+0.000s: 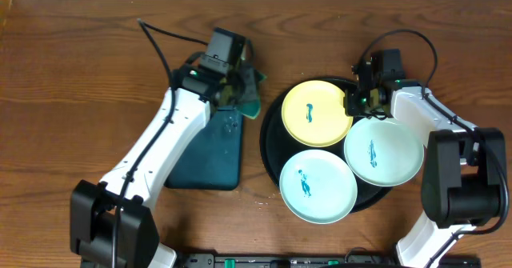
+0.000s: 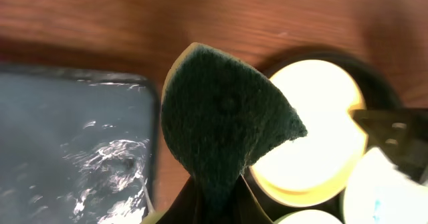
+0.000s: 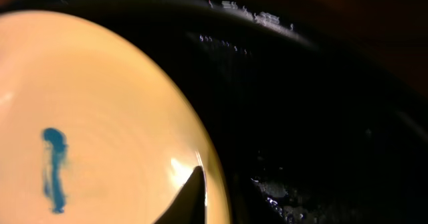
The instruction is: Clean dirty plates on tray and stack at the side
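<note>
the left gripper [image 2: 212,202] is clamped on a dark green, yellow-edged scouring sponge [image 2: 224,124], which stands up from between its fingers and hangs above the table between a rectangular dark teal tray [image 2: 67,150] and the large round black tray [image 1: 274,144], touching no plate. the left arm stretches long from its base at the table's near edge, slanting rightward over the teal tray. on the black tray, nearest the robot, lies a pale mint-white round plastic plate [image 1: 318,186] with a blue smear at its centre. just beyond it to the right is a second pale mint-white plate [image 1: 384,150], likewise smeared, its outer edge over the tray's rim. farthest back is a pale yellow round plastic plate [image 1: 318,112] with a blue smear [image 3: 55,167], its right edge meeting the second mint plate. the right gripper [image 1: 358,100] sits at the yellow plate's right rim, one dark fingertip [image 3: 190,196] lying over that rim; how wide its fingers stand, and whether they pinch the plate, cannot be told. the right arm is sharply bent, elbow by the table's right side, forearm running inward to the tray's far side. all stands on a brown wooden table [image 1: 80,76].
</note>
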{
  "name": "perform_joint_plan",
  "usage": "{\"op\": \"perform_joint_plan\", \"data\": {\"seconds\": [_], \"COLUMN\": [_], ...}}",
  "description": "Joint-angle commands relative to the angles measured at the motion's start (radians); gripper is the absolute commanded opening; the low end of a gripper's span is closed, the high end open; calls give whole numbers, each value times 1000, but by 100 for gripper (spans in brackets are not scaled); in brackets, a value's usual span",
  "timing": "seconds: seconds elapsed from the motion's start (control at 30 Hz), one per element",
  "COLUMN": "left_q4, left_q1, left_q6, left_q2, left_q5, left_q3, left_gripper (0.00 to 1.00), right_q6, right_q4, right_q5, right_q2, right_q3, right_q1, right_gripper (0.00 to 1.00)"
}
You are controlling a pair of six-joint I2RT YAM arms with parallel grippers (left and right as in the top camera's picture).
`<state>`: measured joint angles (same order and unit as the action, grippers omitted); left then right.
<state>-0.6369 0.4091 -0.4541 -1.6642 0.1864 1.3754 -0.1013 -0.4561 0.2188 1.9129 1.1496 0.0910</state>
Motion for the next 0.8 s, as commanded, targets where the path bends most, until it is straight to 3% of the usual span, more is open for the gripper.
{"op": "perform_joint_plan", "data": {"seconds": [0.0, 0.57, 0.77], "left_q4": [55, 334, 491], "left_q1": [35, 210, 219], "left_q6": [-51, -260, -390], "left_q2": [-13, -304, -433], "left_q5": [12, 22, 167], "left_q3": [21, 21, 21], "left_gripper": [8, 8, 8], "right_q6": [1, -19, -13], "right_q4": [-11, -88, -98], "right_q5": [-6, -8, -8], "right_q2": [32, 42, 42], "right_q3": [17, 17, 17], "right_q1": [19, 61, 61], "right_gripper": [4, 1, 1]}}
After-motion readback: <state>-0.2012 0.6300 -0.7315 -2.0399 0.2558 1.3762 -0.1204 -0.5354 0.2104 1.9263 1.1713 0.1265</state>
